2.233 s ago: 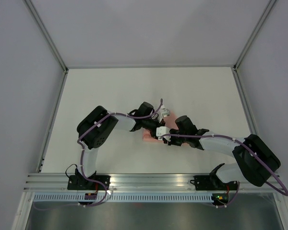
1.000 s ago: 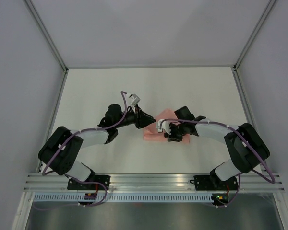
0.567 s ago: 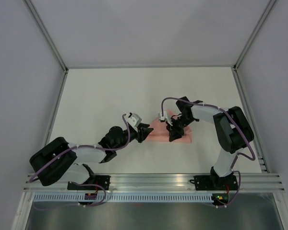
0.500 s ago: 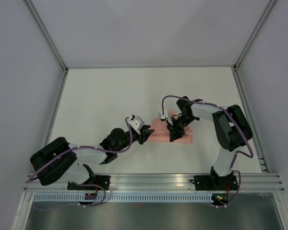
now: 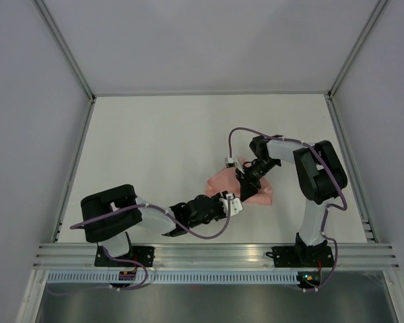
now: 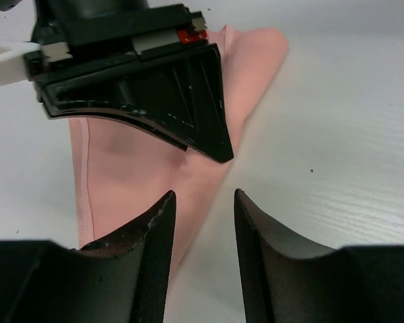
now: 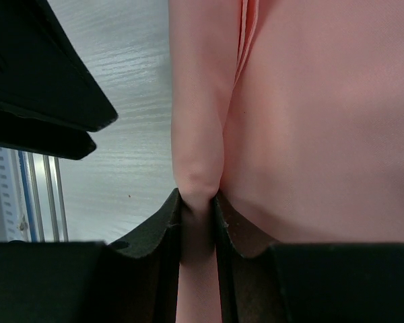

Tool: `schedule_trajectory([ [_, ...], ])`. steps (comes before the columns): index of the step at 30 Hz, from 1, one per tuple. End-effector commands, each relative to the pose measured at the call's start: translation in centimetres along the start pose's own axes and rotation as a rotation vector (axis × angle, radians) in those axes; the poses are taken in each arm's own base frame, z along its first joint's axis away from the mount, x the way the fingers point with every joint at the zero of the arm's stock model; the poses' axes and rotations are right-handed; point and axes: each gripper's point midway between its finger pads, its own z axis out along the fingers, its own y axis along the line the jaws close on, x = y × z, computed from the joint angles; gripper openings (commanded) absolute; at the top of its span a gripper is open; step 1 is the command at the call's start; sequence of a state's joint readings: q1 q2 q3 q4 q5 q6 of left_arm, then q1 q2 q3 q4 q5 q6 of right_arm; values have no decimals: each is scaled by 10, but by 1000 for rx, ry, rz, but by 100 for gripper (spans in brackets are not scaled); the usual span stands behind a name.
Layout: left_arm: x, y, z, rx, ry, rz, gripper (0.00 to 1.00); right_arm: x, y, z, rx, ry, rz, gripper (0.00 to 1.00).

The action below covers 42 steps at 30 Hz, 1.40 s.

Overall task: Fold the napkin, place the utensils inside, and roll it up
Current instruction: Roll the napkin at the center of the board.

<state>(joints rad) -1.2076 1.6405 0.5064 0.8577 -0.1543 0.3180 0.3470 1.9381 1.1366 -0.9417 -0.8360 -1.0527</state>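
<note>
1. From overhead, soft and even light falls from above. The pale bench [image 5: 155,134] is bright, and the arms cast only faint, diffuse shadows.
2. In the left wrist view, the left end effector [image 6: 203,195] is dark and underexposed at the bottom edge. The napkin [image 6: 121,175] just ahead of it is fairly sharp and carries a soft shadow.
3. In the right wrist view, the right end effector [image 7: 196,195] is blurred up close. The cloth beyond it shows a mild sheen with no harsh glare.

Lab test cell: white table [image 5: 155,134], aluminium rails [image 5: 209,252].
</note>
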Motion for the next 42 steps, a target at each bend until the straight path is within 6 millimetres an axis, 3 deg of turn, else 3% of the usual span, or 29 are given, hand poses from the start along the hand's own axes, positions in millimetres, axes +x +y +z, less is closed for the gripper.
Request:
schedule_trajectory([
  [1,-1,-3,11,-9,5,143,46,22,-8,6,-12,71,-3,0],
  [7,13,-8,21,-23,0,238,57,25,-11,7,-36,73,22,0],
  [15,23,0,30,-72,21,333,59,29,-15,9,-40,85,34,1],
  [28,58,-26,45,90,158,393,58,32,-19,8,-67,95,60,1],
  [35,81,-40,45,175,238,339,48,32,-21,5,-80,97,65,0],
  [42,90,-44,41,216,275,270,20,31,-25,0,-79,89,70,1],
])
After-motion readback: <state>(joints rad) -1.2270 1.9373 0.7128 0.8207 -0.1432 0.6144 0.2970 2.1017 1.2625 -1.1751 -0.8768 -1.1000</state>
